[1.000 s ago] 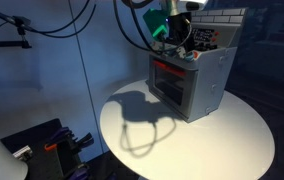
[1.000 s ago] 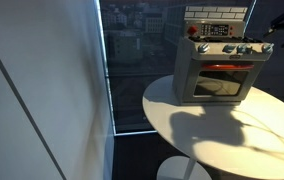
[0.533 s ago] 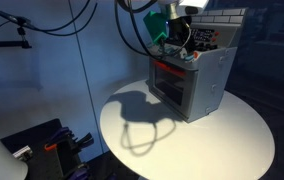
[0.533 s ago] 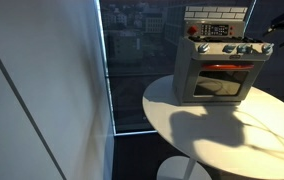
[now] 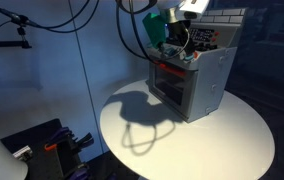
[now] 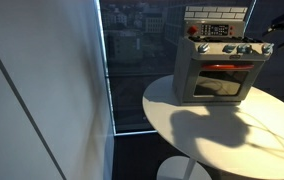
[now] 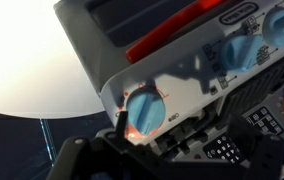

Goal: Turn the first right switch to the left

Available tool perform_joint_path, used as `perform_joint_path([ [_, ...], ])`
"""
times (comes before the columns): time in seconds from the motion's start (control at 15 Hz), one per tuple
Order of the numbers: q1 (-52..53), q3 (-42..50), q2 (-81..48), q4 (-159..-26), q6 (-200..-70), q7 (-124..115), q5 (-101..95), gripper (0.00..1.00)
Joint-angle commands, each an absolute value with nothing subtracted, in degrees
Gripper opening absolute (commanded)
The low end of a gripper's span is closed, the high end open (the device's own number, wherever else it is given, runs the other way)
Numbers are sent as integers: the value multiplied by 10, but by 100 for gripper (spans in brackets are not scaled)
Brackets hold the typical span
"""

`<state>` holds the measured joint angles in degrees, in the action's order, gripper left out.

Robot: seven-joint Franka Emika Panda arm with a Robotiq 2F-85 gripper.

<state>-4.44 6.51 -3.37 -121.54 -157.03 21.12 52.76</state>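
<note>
A grey toy oven point(image 5: 194, 82) stands on the round white table point(image 5: 212, 140). Its front panel carries a row of blue knobs point(image 6: 244, 48). The rightmost knob point(image 6: 265, 47) sits at the panel's end, and my gripper point(image 6: 273, 44) is right by it, coming in from the side. In the wrist view one blue knob point(image 7: 145, 110) fills the middle, very close, with red marks around it. More knobs point(image 7: 244, 50) run off along the panel. My dark fingers point(image 7: 77, 155) stand apart at the sides of that view, open and holding nothing.
The oven has a dark door window point(image 6: 222, 68) with a red handle and a back panel with a keypad point(image 7: 222, 150). Black cables point(image 5: 132, 30) hang above the table. A window wall point(image 6: 132, 60) stands beside the table, and dark equipment point(image 5: 47, 145) sits on the floor.
The wrist above the oven has shifted slightly. The oven and its knobs look unchanged.
</note>
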Motion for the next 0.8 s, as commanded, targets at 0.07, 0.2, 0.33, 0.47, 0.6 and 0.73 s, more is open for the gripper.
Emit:
perform_joint_path([
  [0.07, -45, 62, -38, -1209, -1578, 249, 566, 100],
  [0.2, -45, 62, -40, -1208, -1577, 258, 576, 100],
  [0.33, -45, 61, -42, -1206, -1578, 266, 583, 100],
  [0.47, -45, 61, -44, -1205, -1577, 271, 588, 100],
  [0.6, -45, 60, -47, -1202, -1577, 277, 594, 100],
  [0.73, -45, 59, -50, -1200, -1577, 279, 594, 100],
])
